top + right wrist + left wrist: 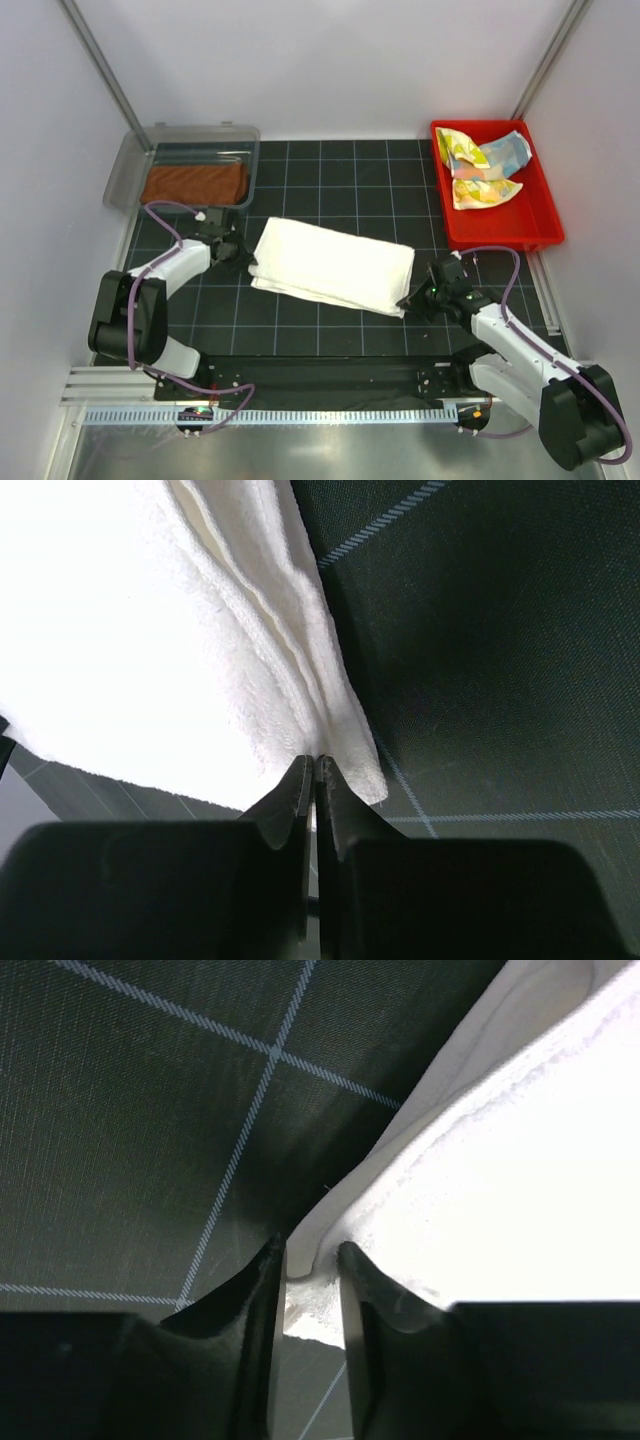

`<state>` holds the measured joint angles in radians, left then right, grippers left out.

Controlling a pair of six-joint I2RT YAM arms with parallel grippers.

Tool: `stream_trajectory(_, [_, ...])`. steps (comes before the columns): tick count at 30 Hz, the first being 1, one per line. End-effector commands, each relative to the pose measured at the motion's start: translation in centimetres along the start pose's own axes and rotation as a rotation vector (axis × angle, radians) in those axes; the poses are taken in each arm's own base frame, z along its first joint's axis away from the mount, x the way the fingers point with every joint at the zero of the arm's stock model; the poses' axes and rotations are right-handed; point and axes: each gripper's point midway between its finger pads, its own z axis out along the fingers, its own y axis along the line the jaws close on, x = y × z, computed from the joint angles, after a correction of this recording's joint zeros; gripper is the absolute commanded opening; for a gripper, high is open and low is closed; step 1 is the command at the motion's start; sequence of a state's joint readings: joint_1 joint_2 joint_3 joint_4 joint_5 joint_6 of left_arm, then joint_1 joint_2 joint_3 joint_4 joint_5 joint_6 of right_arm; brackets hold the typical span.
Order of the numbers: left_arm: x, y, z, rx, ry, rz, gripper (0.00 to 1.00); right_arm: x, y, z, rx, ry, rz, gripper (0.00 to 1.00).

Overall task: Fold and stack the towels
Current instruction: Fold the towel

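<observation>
The two dark fingers (255, 1295) of the left gripper (310, 1270) were closing on a bunched corner of the white towel (520, 1190), with a small wad of cloth in the narrow gap between them. The right gripper (312, 772) had its tips drawn almost together, pinching the thin layered edge of the same towel close to its corner. Seen from above, the left gripper (233, 250) was at the towel's left end and the right gripper (414, 298) held its near right corner, both low over the black grid mat (330, 170). The white towel (335, 265) lay folded in layers as a long rectangle across the middle of the bench, slanting from left towards the near right. At the far left corner a clear bin (125, 172) held the rust-brown towel (195, 183), lying flat. At the far right corner a red tray (545, 218) held loosely crumpled cloths: the light-blue towel (507, 152) towards the far edge and the pale yellow patterned towel (483, 193) just nearer, touching it.
</observation>
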<state>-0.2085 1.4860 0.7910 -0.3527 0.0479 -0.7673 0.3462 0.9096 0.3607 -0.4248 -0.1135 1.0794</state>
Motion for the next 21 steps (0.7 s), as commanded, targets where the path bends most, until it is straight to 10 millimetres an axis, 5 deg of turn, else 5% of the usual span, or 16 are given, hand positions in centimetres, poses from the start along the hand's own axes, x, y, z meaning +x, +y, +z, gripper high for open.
stream_trajectory(1, [-1.7,-1.7,-0.2,0.054,-0.036,-0.010,0.29,-1.0,1.7,-0.6,-0.046,-0.046,-0.008,0.04])
stream_trajectory(6, [-1.9,-1.7,-0.6,0.040,-0.036,-0.011,0.00,-1.4,2.2,-0.9,-0.054,-0.056,-0.018,0.01])
stream_trajectory(13, [-3.0,-2.3,-2.5,0.024,-0.048,-0.021,0.00,-3.0,4.2,-2.8,-0.066,-0.104,-0.089,0.01])
stream_trajectory(21, [-2.8,-3.2,-5.2,0.048,-0.023,-0.010,0.00,-5.0,4.3,-4.5,0.014,-0.165,-0.245,0.01])
